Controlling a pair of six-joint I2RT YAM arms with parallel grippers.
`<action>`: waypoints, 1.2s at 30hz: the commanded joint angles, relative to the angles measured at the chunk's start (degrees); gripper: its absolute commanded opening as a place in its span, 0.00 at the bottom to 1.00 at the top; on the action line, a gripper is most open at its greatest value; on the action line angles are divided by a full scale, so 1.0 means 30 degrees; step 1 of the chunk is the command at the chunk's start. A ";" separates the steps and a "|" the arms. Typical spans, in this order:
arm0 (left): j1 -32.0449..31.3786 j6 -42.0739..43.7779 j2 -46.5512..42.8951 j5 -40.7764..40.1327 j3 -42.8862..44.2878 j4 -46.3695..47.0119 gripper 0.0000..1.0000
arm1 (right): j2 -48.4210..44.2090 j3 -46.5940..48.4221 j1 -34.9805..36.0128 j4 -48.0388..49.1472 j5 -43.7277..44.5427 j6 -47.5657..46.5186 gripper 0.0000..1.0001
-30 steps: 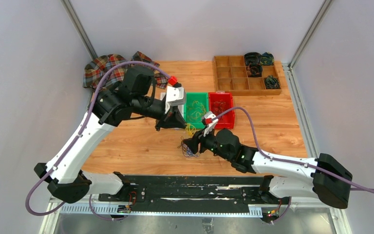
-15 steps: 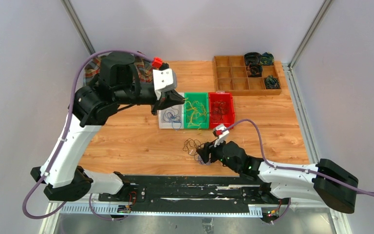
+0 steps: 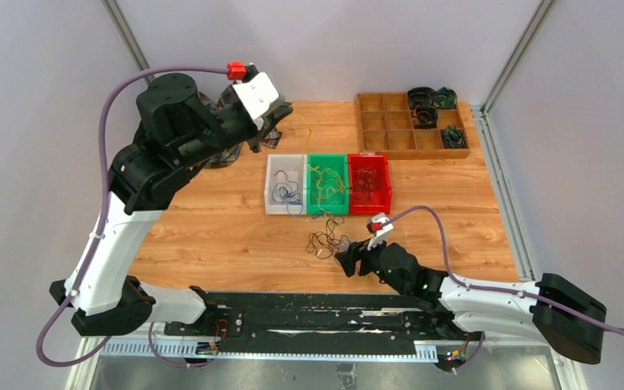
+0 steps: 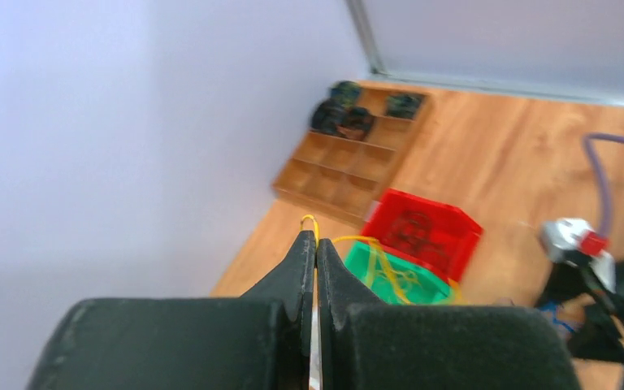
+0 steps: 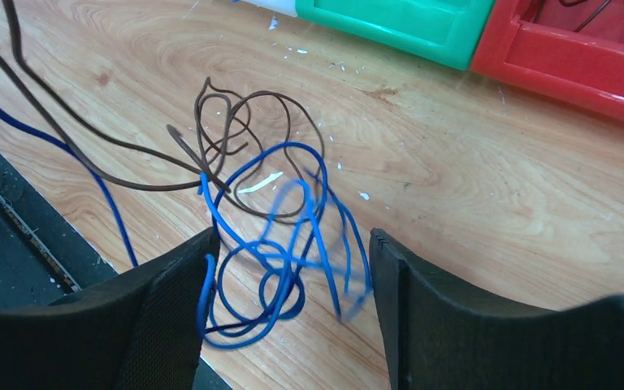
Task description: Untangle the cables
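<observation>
Left end effector (image 4: pixel 315 241) clamped on a yellow cable (image 4: pixel 310 219), high over the tabletop's (image 3: pixel 211 236) far-left side; the strand runs toward the green bin (image 3: pixel 327 157). Blue and brown tangle (image 5: pixel 272 211) lies near the front edge, right end effector (image 5: pixel 292 237) spread apart just above. Wires look light, limp and springy. Best pinch one free loop.

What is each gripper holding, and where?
Left gripper pinches the thin yellow cable at a small loop; right gripper is open, holding nothing.
</observation>
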 commanded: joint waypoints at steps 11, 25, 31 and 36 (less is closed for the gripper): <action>-0.0112 0.0813 -0.0810 -0.1990 0.0772 0.2323 0.00 | -0.2847 -0.0222 0.0311 -0.1735 0.0353 -0.0535 0.57; -0.0112 0.0868 -0.1541 0.4792 0.0546 -0.0869 0.00 | -0.3032 0.4734 0.0309 -0.2976 -0.2830 -0.2809 0.77; -0.0112 0.0980 -0.1568 0.4744 0.0753 -0.1090 0.00 | -0.0396 0.6381 0.0311 -0.1781 -0.4665 -0.2866 0.77; -0.0112 0.1175 -0.1801 0.4575 0.0695 -0.1155 0.00 | 0.1500 0.6610 0.0311 -0.0624 -0.5155 -0.2680 0.75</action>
